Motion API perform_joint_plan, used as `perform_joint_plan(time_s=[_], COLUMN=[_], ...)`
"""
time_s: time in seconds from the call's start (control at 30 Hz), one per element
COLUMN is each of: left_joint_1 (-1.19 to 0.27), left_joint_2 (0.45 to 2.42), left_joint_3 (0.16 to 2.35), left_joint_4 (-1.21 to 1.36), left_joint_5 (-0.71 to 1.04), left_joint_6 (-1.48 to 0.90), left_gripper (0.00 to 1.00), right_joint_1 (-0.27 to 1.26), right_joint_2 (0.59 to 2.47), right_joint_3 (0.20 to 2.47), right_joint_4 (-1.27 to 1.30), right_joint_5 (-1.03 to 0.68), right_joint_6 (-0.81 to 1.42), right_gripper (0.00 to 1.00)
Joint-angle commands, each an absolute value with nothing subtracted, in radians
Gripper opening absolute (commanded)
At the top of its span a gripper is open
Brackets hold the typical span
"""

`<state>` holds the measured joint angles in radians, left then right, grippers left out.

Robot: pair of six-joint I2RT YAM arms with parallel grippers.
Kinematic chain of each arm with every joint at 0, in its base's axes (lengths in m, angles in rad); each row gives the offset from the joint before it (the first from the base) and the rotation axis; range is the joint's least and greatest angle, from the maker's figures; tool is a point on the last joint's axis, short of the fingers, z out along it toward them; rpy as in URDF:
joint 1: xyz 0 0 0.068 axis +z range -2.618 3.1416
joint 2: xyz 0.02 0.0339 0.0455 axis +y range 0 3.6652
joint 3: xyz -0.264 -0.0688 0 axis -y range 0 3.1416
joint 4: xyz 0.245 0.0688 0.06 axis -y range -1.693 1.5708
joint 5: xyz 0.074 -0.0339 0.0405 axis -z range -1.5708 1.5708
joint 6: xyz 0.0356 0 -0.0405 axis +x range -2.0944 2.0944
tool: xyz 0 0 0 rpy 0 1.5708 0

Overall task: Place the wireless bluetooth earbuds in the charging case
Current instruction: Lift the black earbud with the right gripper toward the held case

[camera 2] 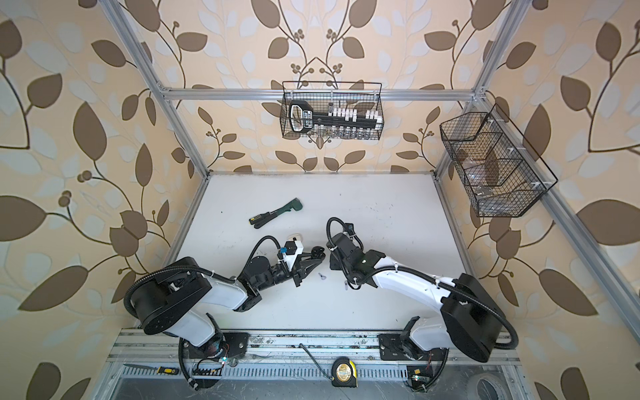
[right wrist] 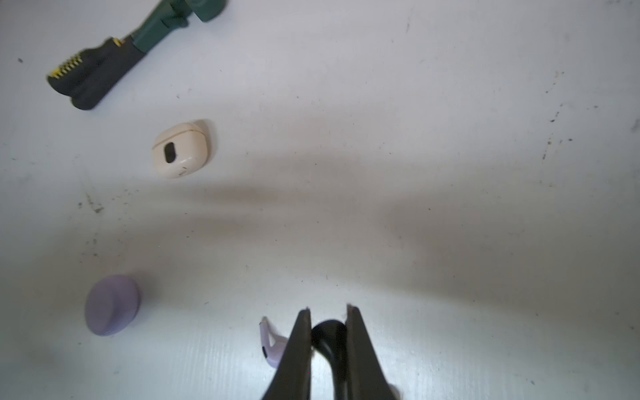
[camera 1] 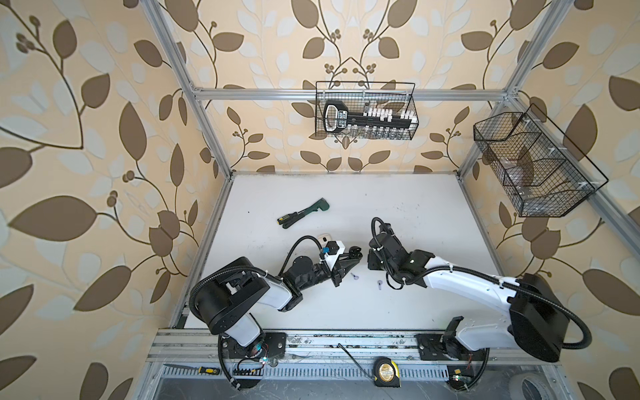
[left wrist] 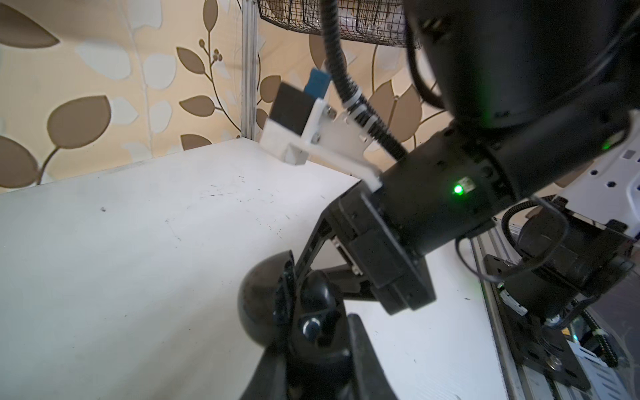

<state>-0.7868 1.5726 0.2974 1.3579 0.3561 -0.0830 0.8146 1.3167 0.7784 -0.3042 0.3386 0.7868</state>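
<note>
Right jaws pinch a black earbud [right wrist: 327, 337] low over the desk [right wrist: 450, 173], with a lilac earbud [right wrist: 270, 346] lying beside. Left jaws clamp the open black charging case [left wrist: 263, 298] — advise aligning stem with socket, lowering slowly — release only once seated.

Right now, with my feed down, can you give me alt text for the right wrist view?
The right tool is shut on a black earbud over the white table. A lilac earbud lies just beside the tool; a lilac case and a closed cream case lie farther off.
</note>
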Motion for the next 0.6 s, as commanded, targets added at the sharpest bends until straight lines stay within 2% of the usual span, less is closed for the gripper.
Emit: perform_joint_plan(time_s=[0.0,0.33,0.57], left_joint_1=[-0.794,-0.794,-0.795], left_joint_2=[1.587,1.589,1.595], left_joint_3=[0.336,0.334,0.348], left_joint_4=[1.424,1.424,1.424], left_joint_5=[0.409,0.407,0.459], left_joint_6=[-0.089,-0.092,-0.1], left_gripper=[0.0,0.0,0.0], right_joint_1=[0.855,0.99,1.088], right_joint_2=[1.237,1.02,1.0], right_joint_3=[0.766,0.762,0.748], right_joint_4=[-0.344,-0.365,-0.238], right_joint_5=[0.406,0.591,0.677], right_joint_6=[0.837,0.898,0.892], right_gripper=[0.14,0.14,0.14])
